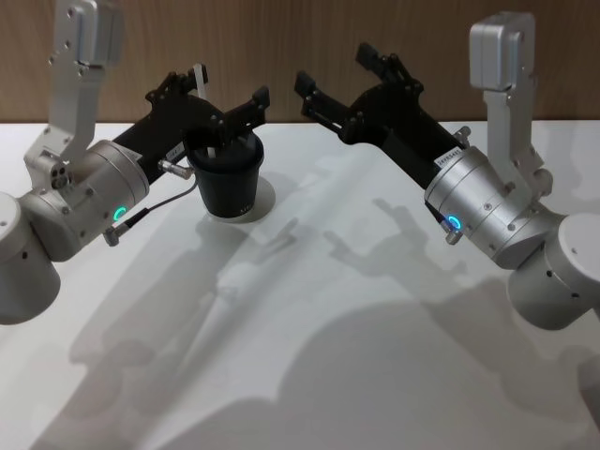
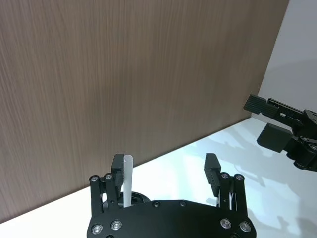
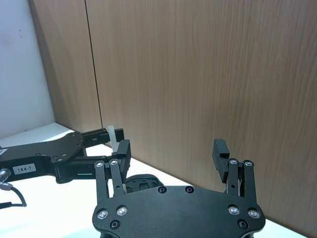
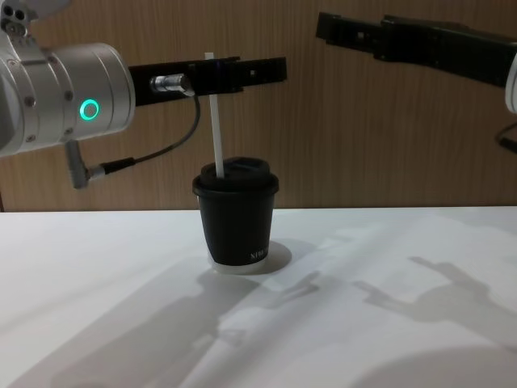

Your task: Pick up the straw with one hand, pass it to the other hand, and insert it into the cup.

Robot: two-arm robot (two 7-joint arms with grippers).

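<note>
While the white table [image 1: 375, 356] carries the cup [image 4: 237, 223] near its back-left, the left gripper [image 1: 211, 94] hangs above the lid, fingers spread wide. One finger [image 2: 118, 171] sits just beside the straw [image 4: 216, 121]; whether it touches, can't tell. Straw stands nearly upright, lower end in the lid. Right gripper [image 1: 336, 80] is raised right of the cup, well apart from it, fingers spread, holding nothing.
</note>
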